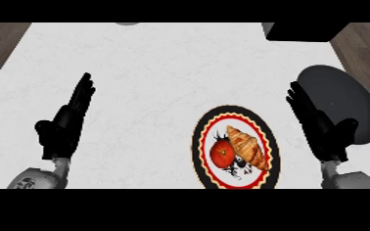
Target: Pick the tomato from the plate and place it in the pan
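Observation:
A red tomato point(222, 152) lies on the left part of a round plate point(204, 127) with a red and black scalloped rim, low in the middle right of the head view. A golden croissant point(248, 147) lies beside it on the same plate. The dark grey pan point(336, 92) sits at the counter's right edge. My right hand point(322, 132) stands open with fingers straight, between the plate and the pan and overlapping the pan's near rim. My left hand point(65, 124) stands open at the far left, well away from the plate. Neither hand holds anything.
A black boxy object point(305, 31) occupies the counter's far right corner. A small grey thing point(127, 24) peeks in at the far edge. The white marble counter point(159, 73) stretches wide between the hands. Wooden floor shows past both side edges.

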Tool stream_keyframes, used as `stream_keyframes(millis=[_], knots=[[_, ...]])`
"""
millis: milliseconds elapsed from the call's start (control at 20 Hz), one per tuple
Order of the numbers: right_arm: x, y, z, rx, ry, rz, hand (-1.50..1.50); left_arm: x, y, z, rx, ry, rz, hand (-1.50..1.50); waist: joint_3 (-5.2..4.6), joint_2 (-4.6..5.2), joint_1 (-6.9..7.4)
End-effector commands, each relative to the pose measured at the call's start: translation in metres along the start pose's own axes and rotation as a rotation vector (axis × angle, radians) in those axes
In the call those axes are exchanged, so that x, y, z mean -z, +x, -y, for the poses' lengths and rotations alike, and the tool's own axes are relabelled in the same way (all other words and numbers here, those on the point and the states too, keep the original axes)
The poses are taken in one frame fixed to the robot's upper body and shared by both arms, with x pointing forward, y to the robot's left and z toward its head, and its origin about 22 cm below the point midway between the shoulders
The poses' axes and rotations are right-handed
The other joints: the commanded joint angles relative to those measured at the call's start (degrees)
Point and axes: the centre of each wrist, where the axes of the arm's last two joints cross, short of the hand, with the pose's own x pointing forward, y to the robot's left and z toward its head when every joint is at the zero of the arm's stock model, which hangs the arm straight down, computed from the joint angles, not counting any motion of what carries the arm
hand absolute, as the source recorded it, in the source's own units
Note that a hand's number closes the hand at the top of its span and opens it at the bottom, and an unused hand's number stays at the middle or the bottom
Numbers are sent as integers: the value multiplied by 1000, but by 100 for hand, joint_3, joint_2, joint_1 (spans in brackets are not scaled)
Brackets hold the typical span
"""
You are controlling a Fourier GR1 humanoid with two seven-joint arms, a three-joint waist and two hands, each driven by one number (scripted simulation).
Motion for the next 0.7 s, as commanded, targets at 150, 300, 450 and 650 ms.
stream_keyframes(millis=[150, 300, 450, 650], knots=[[55, 34, -31, -150, 206, -58, -150, 20, 26, 5, 47, -140, 67, 0, 306, 144, 245], [48, 46, 23, -768, 181, -61, -150, 13, 23, 12, 57, -204, 35, 0, 139, 144, 389], [58, 3, -51, -675, 111, 18, 150, 18, 41, 12, 68, -253, 22, 0, 314, 119, 264], [43, -40, -62, -519, 100, 36, -150, 11, 8, 3, 59, -246, -16, 0, 305, 84, 78]])
